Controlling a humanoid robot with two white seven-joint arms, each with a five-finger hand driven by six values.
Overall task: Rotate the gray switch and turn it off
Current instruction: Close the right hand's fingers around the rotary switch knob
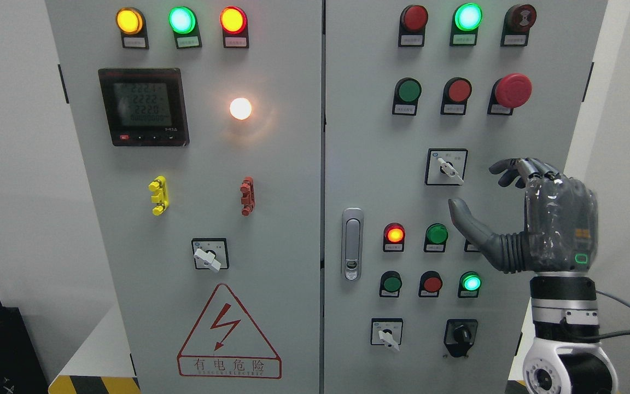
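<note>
- From the head view, the gray switch (449, 170) sits in a black-framed square on the right door of the big cabinet (271, 230), under the red button (459, 90).
- The right hand (517, 210) is just beside it, fingers curled, thumb sticking out, holding nothing.
- The little knob looks hard and small, maybe slippery. I think pinching its long white handle would work best.
- The left hand isn't showing.

View: my one head camera, no second view to overlap.
Facing: straight at the grey control cabinet (315, 219), about level.
Nearness: close; its two doors fill most of the frame.
Edges: wall left and right; my right hand (544, 219) enters lower right.
</note>
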